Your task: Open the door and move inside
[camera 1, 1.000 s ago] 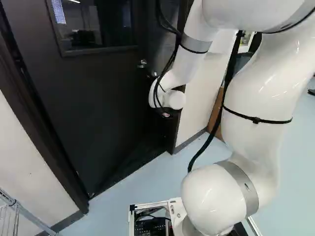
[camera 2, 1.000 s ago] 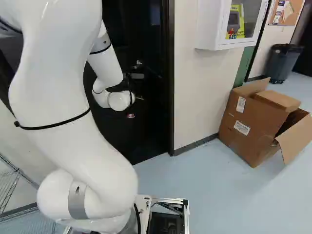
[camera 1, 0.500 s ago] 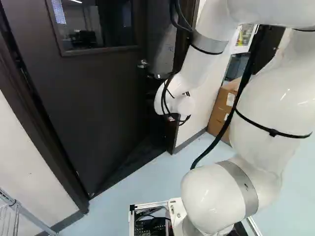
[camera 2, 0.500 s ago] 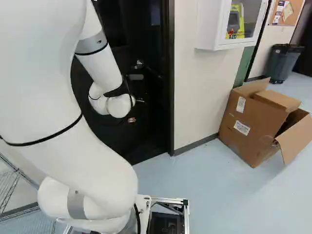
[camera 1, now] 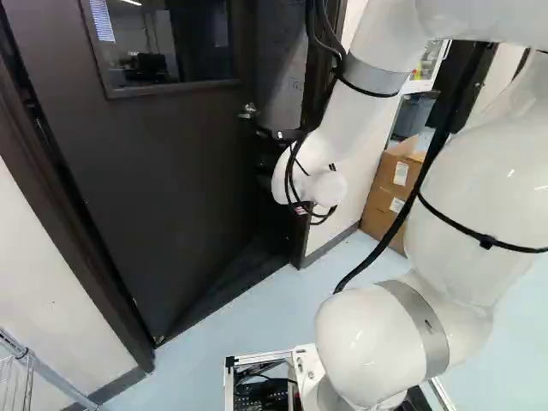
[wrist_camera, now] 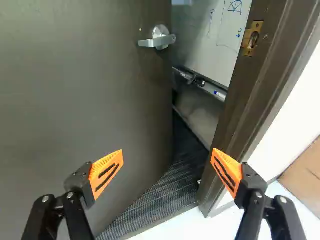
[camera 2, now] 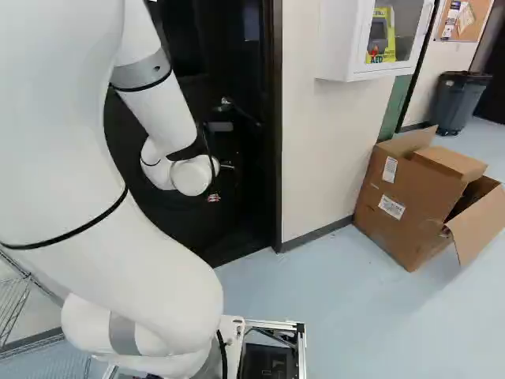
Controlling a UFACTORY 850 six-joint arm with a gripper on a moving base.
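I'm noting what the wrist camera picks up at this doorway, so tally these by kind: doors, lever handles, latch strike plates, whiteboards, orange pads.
Door: 1
Lever handle: 1
Strike plate: 1
Whiteboard: 1
Orange pads, on the pincer: 2
Total: 6

An open cardboard box (camera 2: 406, 217) stands near a bin (camera 2: 458, 104).

Bright orange pads (wrist_camera: 106, 172) with black slits tip the black hand (camera 2: 213, 197). Ahead of it, the dark grey-brown door (wrist_camera: 75, 95) has a silvery lever (wrist_camera: 150, 43); the white board (wrist_camera: 212, 42) bears blue marks; the dark brown doorframe (wrist_camera: 240, 95) holds a brassy plate (wrist_camera: 247, 41); the mat (wrist_camera: 165, 192) is darkly ribbed.
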